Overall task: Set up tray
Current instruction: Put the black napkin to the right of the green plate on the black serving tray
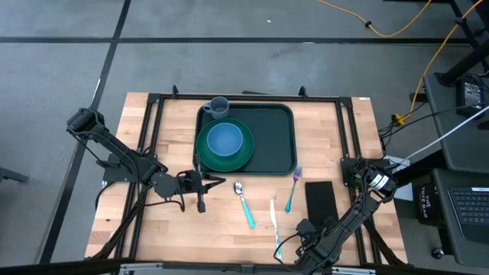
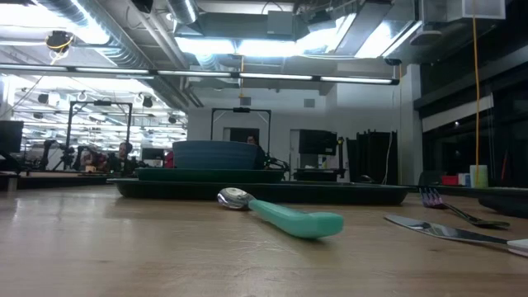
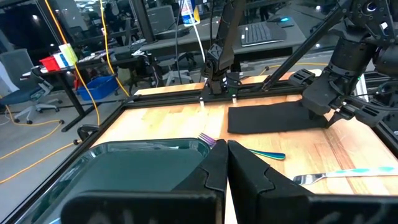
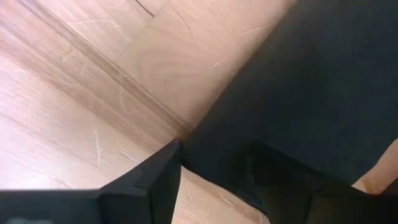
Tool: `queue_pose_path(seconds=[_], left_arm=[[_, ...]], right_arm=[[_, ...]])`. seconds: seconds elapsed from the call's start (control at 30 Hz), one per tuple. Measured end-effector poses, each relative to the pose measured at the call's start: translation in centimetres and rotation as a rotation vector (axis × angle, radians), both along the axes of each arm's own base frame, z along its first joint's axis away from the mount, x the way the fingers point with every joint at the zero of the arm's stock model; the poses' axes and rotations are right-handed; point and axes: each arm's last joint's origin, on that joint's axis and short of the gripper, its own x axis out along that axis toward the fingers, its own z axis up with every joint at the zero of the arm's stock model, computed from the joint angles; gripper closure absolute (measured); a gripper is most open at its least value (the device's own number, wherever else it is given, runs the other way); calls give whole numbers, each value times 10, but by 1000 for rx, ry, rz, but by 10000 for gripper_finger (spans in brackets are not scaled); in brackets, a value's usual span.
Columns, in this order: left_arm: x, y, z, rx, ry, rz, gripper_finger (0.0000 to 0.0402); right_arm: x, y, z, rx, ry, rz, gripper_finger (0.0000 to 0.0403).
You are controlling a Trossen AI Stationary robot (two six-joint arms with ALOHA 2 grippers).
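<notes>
In the high view, the tray (image 1: 273, 141) is seen at the middle of the table's far edge, with a green plate (image 1: 243, 156) and a blue bowl (image 1: 225, 140) set on its left half and a grey cup (image 1: 218, 107) at its far left corner. A spoon (image 1: 244, 203), knife (image 1: 273, 223) and fork (image 1: 293, 189) are still laid on the bare table (image 1: 172, 221) toward the near edge, and a black napkin (image 1: 320, 198) lies right of them, so the setting is judged only partly done. The left hand (image 1: 219, 182) is held just off the tray's near left corner, its fingers pressed together on nothing. The right hand (image 1: 307, 228) is lowered at the napkin's near end. In the low view, the spoon lies in front of the tray. In the left wrist view, the shut fingers (image 3: 211, 171) are seen beside the tray's rim. In the right wrist view, the right fingers (image 4: 158, 174) are spread at the napkin's edge, with nothing pinched yet.
</notes>
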Motion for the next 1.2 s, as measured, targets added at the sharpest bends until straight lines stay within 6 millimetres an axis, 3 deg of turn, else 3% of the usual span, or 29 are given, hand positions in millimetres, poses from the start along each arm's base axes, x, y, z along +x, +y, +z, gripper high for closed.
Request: queue_pose_path(seconds=[0.3, 0.6, 0.93, 1.2], left_arm=[[0, 0, 0, 0, 0, 0, 396], [0, 0, 0, 0, 0, 0, 396], [0, -1, 0, -9, 6, -50, 396], [0, -1, 0, -9, 6, -51, 396]], right_arm=[[0, 1, -1, 4, -5, -4, 267], [0, 0, -2, -14, -10, -72, 384], [2, 3, 3, -14, -21, -108, 386], [4, 4, 51, -103, -21, -113, 387]])
